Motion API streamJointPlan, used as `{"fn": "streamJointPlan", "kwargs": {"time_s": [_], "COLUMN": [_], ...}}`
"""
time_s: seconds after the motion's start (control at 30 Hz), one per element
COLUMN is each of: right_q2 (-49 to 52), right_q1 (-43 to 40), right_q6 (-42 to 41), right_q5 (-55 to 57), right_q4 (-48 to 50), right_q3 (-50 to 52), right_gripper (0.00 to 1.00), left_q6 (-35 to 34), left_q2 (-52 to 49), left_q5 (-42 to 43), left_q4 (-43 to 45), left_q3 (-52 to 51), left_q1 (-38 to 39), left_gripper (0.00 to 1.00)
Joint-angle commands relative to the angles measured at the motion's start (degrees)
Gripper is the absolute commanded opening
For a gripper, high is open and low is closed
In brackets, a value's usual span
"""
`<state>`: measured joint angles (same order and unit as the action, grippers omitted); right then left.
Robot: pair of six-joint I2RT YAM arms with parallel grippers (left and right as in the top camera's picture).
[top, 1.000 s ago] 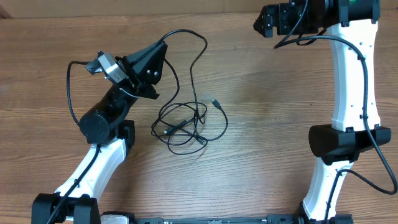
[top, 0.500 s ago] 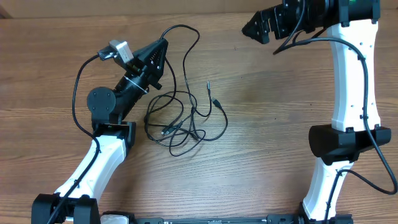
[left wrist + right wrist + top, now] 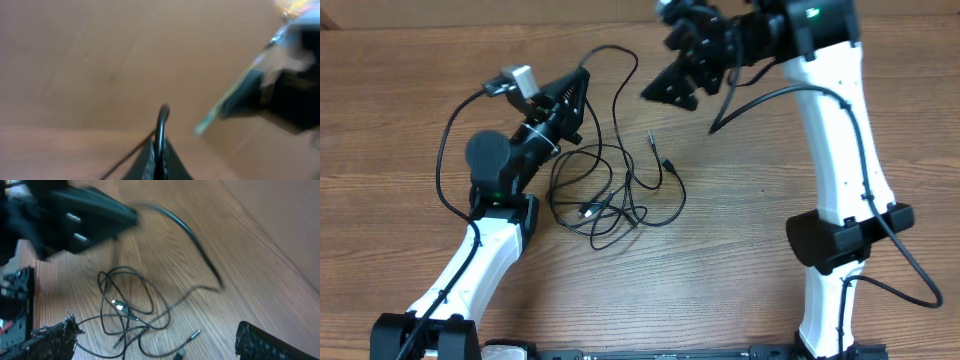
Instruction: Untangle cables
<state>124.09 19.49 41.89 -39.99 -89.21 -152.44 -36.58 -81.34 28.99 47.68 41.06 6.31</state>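
Note:
The cables are thin black cords lying in a loose clump at the table's middle. Two plug ends stick out on the clump's right. One strand arcs up from the clump to my left gripper, which is shut on it. In the left wrist view the strand rises from between the closed jaws. My right gripper hovers open above and to the right of the clump. In the right wrist view its wide-apart fingers frame the cables, with nothing between them.
The table is bare wood. The left arm's own thick wire loops out to its left. The blurred left gripper body fills the upper left of the right wrist view. A cardboard wall stands behind the table.
My right arm has swung left and down from the far right corner to above the cables. The left gripper has lowered its strand, pulling the clump a little leftward.

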Motion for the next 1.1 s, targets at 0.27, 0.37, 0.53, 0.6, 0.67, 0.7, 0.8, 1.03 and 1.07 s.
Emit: {"fn": "streamJointPlan", "kwargs": {"time_s": [0.27,0.37,0.53,0.6,0.67,0.7,0.8,1.03,1.07], "right_q2": [-0.2,-0.2,-0.2,-0.2,-0.2,-0.2,-0.2,-0.2,-0.2], "right_q1": [2.89,2.89,2.91,2.97,2.95,2.95,2.89,3.02,3.02], "right_q6": [0.98,0.52,0.35,-0.07,-1.27,-1.62,-1.6,-8.5,-10.19], "right_q5": [4.37,4.35,4.09,3.43,1.18,-0.02,-4.87,-9.73,-10.32], "right_q4": [1.29,1.38,2.38,3.41,5.29,6.14,9.01,17.7,19.26], "right_q3": [0.79,0.79,0.79,0.79,0.79,0.76,0.76,0.76,0.76], "right_gripper": [1.0,1.0,1.0,1.0,1.0,1.0,1.0,1.0,1.0], "left_q6": [28.57,32.65,36.0,36.92,37.88,38.42,38.6,38.77,38.75], "left_q2": [0.87,0.87,0.87,0.87,0.87,0.87,0.87,0.87,0.87], "left_q5": [1.97,0.98,0.79,0.63,0.39,0.28,-3.23,-8.61,-9.07], "left_q4": [-45.94,-59.95,-76.43,-81.37,-86.58,-88.74,-94.36,-103.86,-104.28], "left_q3": [18.08,28.79,43.63,48.28,53.24,55.39,60.7,68.43,68.67], "left_q1": [-0.33,-0.33,-0.33,-0.33,-0.33,-0.33,-0.33,-0.28,-0.28], "left_gripper": [0.04,0.04,0.04,0.04,0.04,0.04,0.04,0.04,0.04]}}
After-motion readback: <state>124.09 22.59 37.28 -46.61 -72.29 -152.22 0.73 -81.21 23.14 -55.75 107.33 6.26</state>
